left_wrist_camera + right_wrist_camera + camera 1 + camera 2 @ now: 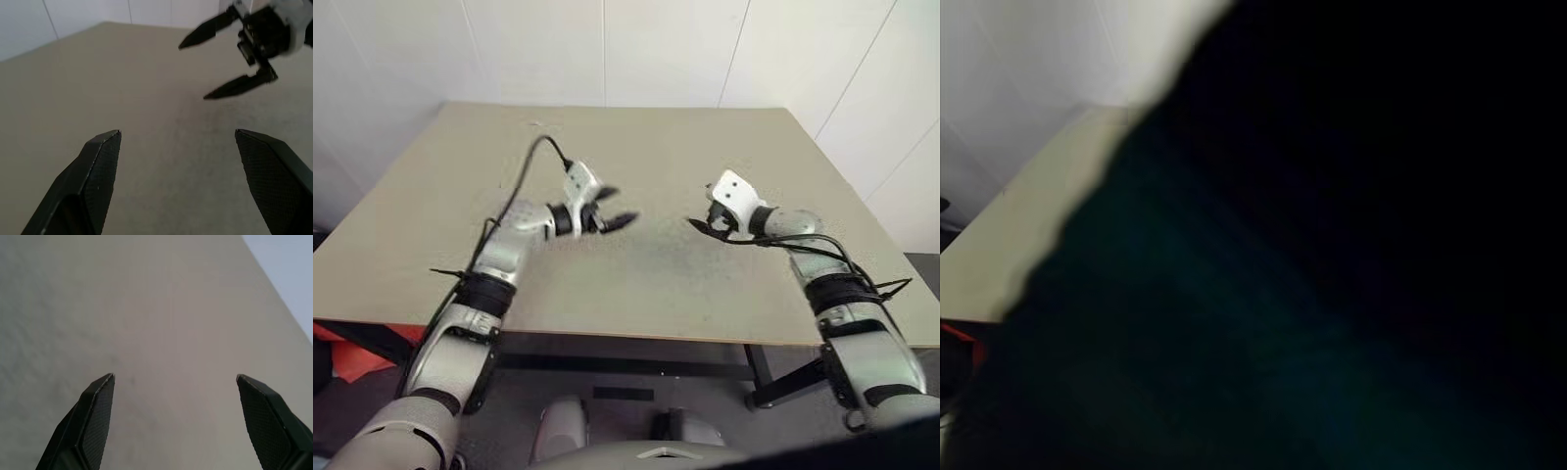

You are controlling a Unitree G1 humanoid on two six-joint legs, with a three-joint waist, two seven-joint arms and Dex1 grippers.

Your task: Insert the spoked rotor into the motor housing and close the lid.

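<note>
Two end effectors hang above a bare beige counter (646,284), facing each other across a gap over its middle. The left end effector (615,208), its black cable looping back along the arm, points toward the right with its two black fingers (100,161) spread wide and nothing between them. The right end effector (709,221) points back toward the left, its fingers (95,406) likewise well apart and empty; seen from the left wrist, it (215,68) hovers clear of the counter with both dark fingertips splayed. Neither end effector touches the surface or the other. The counter's top shows a faint darker smudge near its middle, between and just in front of the two end effectors. White panelled walls rise behind the counter's far edge, and a patch of red-orange material (347,348) lies low beside its near left corner. A dark blurred mass covers most of the right eye view. Where the spoked rotor, the motor housing and the lid are cannot be told.
</note>
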